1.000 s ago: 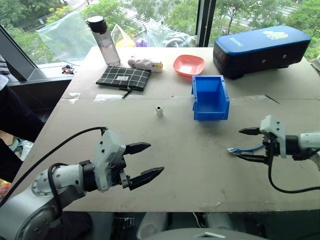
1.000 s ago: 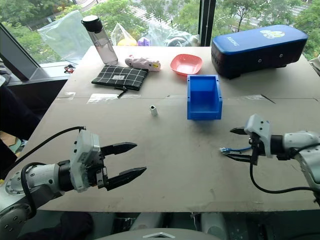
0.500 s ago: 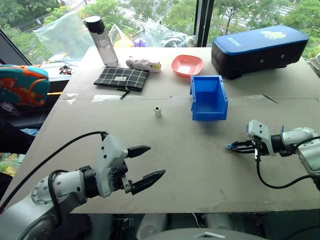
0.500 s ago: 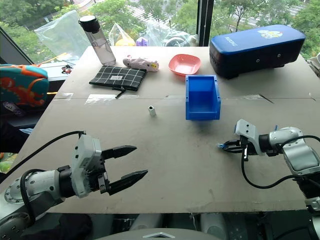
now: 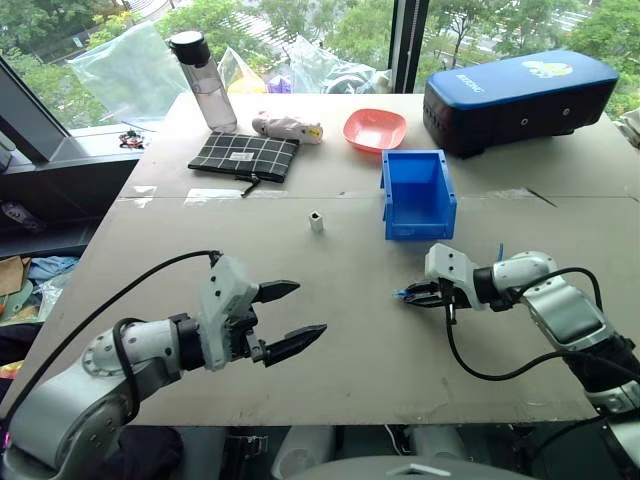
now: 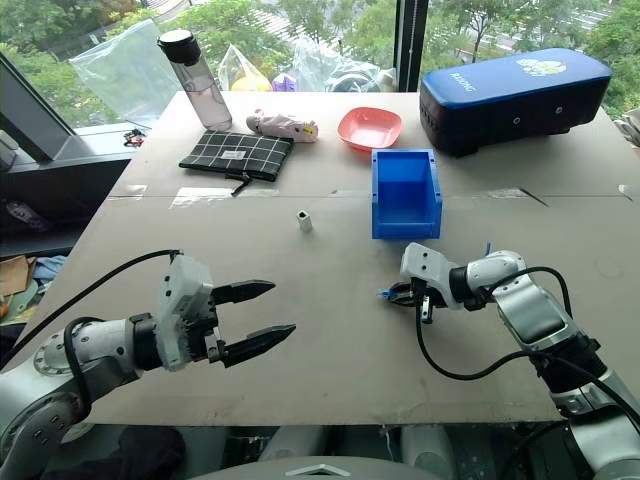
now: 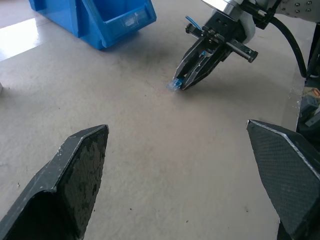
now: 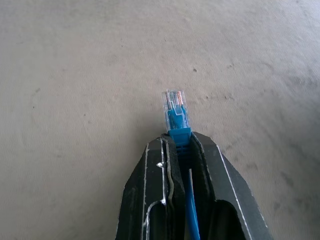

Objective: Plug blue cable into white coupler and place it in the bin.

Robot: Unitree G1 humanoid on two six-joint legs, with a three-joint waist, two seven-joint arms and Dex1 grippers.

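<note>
Near the bin [image 5: 418,195], right claw [image 5: 406,296] reaches leftward — clenched on blue cable [image 8: 176,116]; left claw [image 5: 290,318] gapes.

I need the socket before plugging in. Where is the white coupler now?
In the left eye view, the white coupler stands alone on the table, left of the bin and nearer than the checkered pouch, apart from both tools.

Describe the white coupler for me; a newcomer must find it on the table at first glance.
Start at the bright blue bin in the middle of the table. To its left, apart from it and nearer than the checked black pouch, stands the white coupler alone on bare tabletop. It is the only tiny white boxy block, with a dark opening on top.
</note>
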